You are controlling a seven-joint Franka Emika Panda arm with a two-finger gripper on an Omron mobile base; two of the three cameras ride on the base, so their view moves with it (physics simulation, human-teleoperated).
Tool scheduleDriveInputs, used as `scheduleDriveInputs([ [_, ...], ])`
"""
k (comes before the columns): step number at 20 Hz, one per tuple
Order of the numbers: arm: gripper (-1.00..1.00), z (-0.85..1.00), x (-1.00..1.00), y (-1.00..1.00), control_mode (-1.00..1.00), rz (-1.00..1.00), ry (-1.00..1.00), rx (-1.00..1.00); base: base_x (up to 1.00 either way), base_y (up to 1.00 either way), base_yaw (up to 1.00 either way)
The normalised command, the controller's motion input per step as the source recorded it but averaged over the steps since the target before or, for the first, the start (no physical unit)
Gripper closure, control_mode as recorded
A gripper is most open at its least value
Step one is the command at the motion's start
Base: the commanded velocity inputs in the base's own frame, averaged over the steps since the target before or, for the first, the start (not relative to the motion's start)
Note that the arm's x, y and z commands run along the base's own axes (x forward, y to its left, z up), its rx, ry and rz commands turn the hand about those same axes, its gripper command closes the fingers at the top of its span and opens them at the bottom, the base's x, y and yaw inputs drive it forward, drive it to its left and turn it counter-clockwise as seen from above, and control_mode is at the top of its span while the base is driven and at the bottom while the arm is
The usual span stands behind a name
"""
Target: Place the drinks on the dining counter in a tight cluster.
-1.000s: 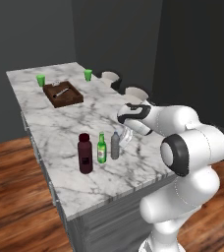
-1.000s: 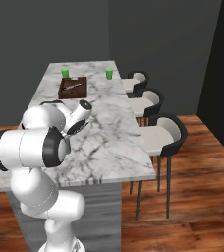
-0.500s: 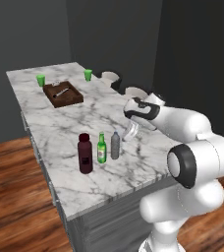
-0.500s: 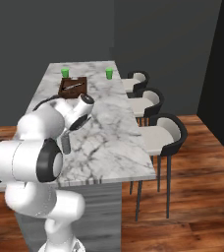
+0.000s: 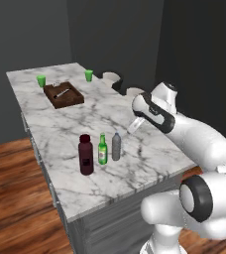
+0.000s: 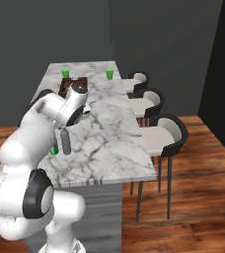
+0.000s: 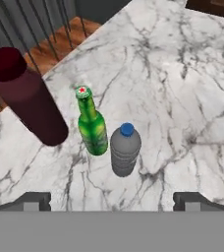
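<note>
bottles stand upright in a short row near the front edge of the dining counter (image 5: 115, 114): the maroon bottle (image 5: 85, 155), the green bottle (image 5: 102, 149) just beside it, and the grey bottle (image 5: 116, 146) just beside that one. in the hand view the green bottle (image 7: 92, 121) and the grey bottle (image 7: 125, 149) look almost touching, while the maroon bottle (image 7: 28, 97) keeps a small gap. the gripper (image 5: 135, 124) hangs above the counter, to the right of the grey bottle, with its fingers wide apart and nothing between them.

i judge the cluster nearly done. the danger is the arm itself: if it sweeps low toward the row, a finger may strike the grey bottle, and this one could push the slim green bottle over. a fallen bottle may roll to the near edge, which is not far.
</note>
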Motion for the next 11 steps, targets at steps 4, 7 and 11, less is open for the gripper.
scheduleDriveInputs([
  [4,-1.0,0.33,-0.75,-0.04,-1.0,-0.42,-0.02,0.0,0.0,0.0,0.0],
  [7,-1.0,0.36,-0.9,-0.16,-1.0,-0.42,-0.07,0.0,0.0,0.0,0.0],
  [11,-1.0,0.54,-1.0,-0.18,-1.0,-0.38,-0.09,0.01,0.0,0.0,0.0],
])
